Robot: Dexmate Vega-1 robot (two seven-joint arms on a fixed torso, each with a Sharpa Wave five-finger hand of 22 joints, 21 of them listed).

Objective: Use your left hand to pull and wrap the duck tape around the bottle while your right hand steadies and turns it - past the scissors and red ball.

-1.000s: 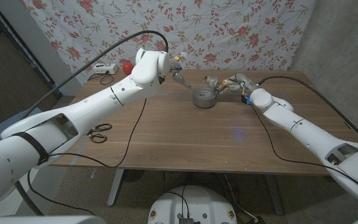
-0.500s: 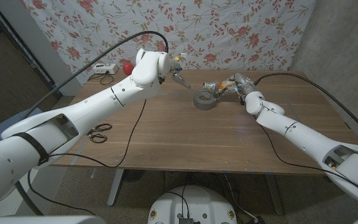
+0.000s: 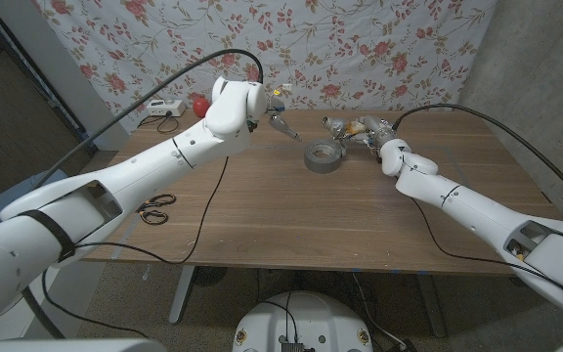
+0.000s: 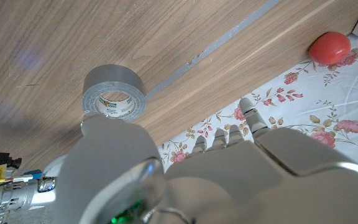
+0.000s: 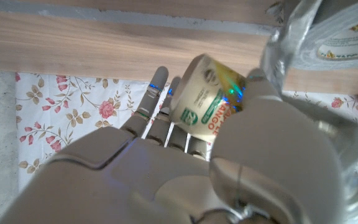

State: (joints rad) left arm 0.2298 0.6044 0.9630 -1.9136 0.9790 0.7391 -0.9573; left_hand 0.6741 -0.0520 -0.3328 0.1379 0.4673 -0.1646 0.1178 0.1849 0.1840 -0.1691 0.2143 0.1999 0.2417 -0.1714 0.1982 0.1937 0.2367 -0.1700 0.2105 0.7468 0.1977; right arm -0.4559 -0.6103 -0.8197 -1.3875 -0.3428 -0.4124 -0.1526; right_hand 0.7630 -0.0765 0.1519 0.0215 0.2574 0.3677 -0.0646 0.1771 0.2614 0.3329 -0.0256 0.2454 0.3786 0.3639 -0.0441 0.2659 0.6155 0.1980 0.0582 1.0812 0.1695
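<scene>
The grey duct tape roll sits on the wooden table at the far middle. Just right of it, my right hand grips a small bottle with a green and orange label, held on its side above the table. A crumpled silver strip of tape runs from the bottle to the roll. My left hand hovers left of the roll, fingers stretched out, with nothing seen in it.
A red ball lies at the far left by a white device. Scissors lie near the left front edge. Black cables trail over the table. A floral cloth hangs behind.
My right wrist has turned and its forearm has swung toward the table's middle, the bottle still in its grip. The roll has barely shifted. My left arm has stayed in place.
</scene>
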